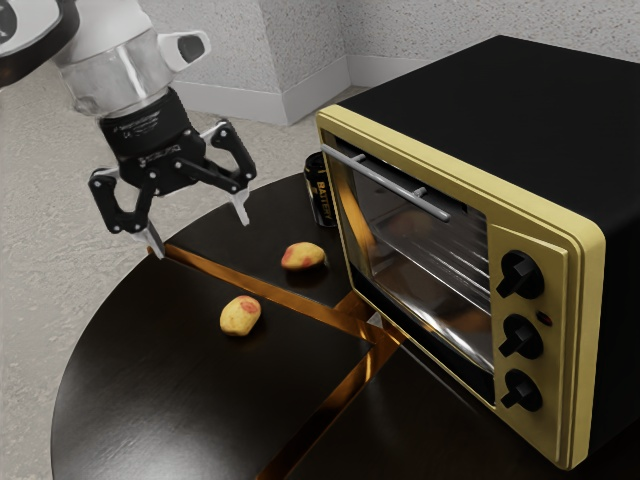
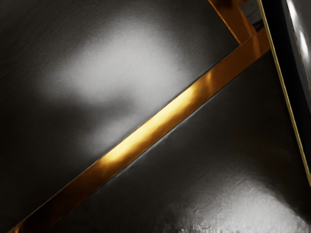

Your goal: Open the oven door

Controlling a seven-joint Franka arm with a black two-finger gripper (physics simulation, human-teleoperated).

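The speckled pale grey floor (image 1: 40, 200) spreads behind and beneath the gripper (image 1: 203, 236), and pale, rough-textured walls (image 1: 400, 25) with a plain baseboard (image 1: 225, 102) stand beyond it. One round table (image 1: 130, 350) lies below the gripper, its glossy black top divided by orange-brown strips (image 1: 225, 276); in the wrist view, one strip runs slantwise across the surface under the hand, with bright reflections around it.

One oven (image 1: 500, 90), black with a yellow front, sits on the table, well apart from the gripper, toward the exterior view's right. Its single glass-fronted oven door (image 1: 430, 270) is shut, on the side turned toward the gripper and the camera.

The gripper hangs in the air above the table, its two fingers spread wide, with nothing held between them. One silver handle (image 1: 385, 181) crosses the top of the door, apart from the fingers.

One dark can (image 1: 318, 190) stands between the gripper and the oven, as the exterior view has it. Two yellow fruits with red patches (image 1: 240, 316) lie lower than the gripper, on the tabletop. Three black knobs (image 1: 523, 337) line the oven front, farther from the gripper than the handle.
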